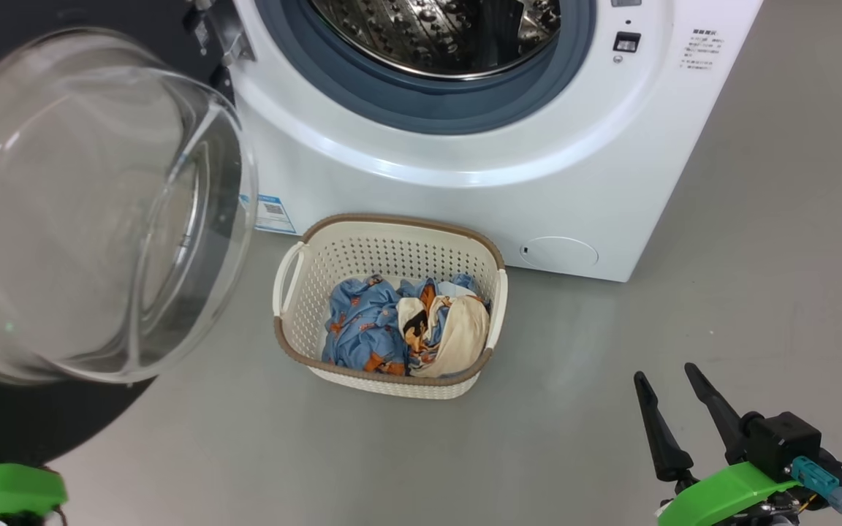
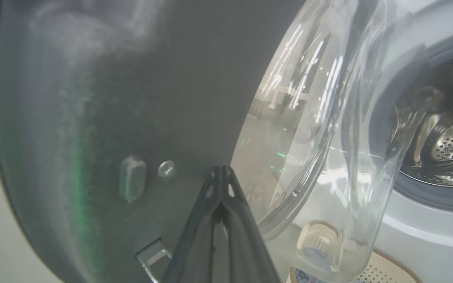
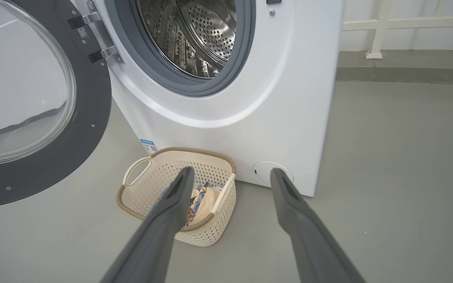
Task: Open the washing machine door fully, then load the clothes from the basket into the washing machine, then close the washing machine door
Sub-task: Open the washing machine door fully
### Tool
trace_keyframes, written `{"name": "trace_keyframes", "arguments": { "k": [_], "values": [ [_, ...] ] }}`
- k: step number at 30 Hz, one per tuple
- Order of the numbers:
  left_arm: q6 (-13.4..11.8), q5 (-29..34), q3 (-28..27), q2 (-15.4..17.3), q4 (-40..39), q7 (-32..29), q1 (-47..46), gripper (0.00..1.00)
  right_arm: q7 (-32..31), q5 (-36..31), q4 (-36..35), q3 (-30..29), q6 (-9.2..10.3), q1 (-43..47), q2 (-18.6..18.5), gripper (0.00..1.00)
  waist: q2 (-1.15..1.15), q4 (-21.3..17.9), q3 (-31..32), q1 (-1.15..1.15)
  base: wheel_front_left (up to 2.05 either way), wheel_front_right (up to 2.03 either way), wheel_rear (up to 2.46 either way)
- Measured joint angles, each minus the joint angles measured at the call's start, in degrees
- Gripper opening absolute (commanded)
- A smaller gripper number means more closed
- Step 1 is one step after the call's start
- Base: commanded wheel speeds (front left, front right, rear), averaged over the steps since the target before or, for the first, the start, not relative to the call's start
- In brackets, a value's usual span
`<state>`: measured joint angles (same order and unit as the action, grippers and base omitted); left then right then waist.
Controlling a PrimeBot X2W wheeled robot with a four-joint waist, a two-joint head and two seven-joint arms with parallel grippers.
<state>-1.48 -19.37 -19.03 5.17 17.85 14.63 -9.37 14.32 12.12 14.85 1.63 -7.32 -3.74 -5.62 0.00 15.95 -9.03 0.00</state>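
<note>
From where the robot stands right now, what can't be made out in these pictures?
- Head view: top of the steel drum, cut off by the upper edge.
- Head view: print on the blue label, too small.
- Left wrist view: whether the shut left gripper touches the washing machine door, blurred close-up.
- Right wrist view: part of the clothes, hidden by the right gripper.

washing machine door (image 3: 89, 129) open wide | clothes (image 3: 203, 198) in basket (image 3: 148, 188) before washing machine (image 3: 289, 98) | right tool (image 3: 232, 172) spread apart
</note>
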Motion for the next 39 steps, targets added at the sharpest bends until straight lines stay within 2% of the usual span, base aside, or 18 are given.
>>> {"name": "trace_keyframes", "arguments": {
  "k": [10,21,30,35,39],
  "values": [
    [2.88,2.14,-7.28,1.07,5.41,0.0,-5.08,0.0,0.0,-0.01,0.1,-0.07,0.0,-0.74,-0.03,1.0,0.0,-1.11,-0.76,0.0,0.0,0.0,0.0],
    [5.87,6.75,-10.9,1.92,8.73,0.0,-7.38,0.0,0.0,0.0,0.24,-0.14,0.0,-1.0,0.03,1.0,0.0,-1.43,-0.7,0.0,0.0,0.0,0.0],
    [7.87,8.89,-10.78,-0.92,3.22,0.0,-7.23,0.0,0.0,0.0,0.22,-0.6,0.0,-1.0,0.25,1.0,0.0,-1.59,-0.38,0.0,0.0,0.0,0.0],
    [8.32,9.6,-8.16,-3.24,-1.0,0.01,-5.28,0.0,0.0,0.0,0.22,-0.77,0.0,-0.97,0.43,1.0,0.0,-1.49,0.39,0.0,0.0,0.0,0.0],
    [8.32,9.57,-6.06,-3.89,-3.7,0.01,-2.88,0.0,0.0,0.0,0.21,-0.71,0.0,-0.96,0.7,1.0,0.0,-1.52,1.04,0.0,0.0,0.0,0.0]
  ]
}}
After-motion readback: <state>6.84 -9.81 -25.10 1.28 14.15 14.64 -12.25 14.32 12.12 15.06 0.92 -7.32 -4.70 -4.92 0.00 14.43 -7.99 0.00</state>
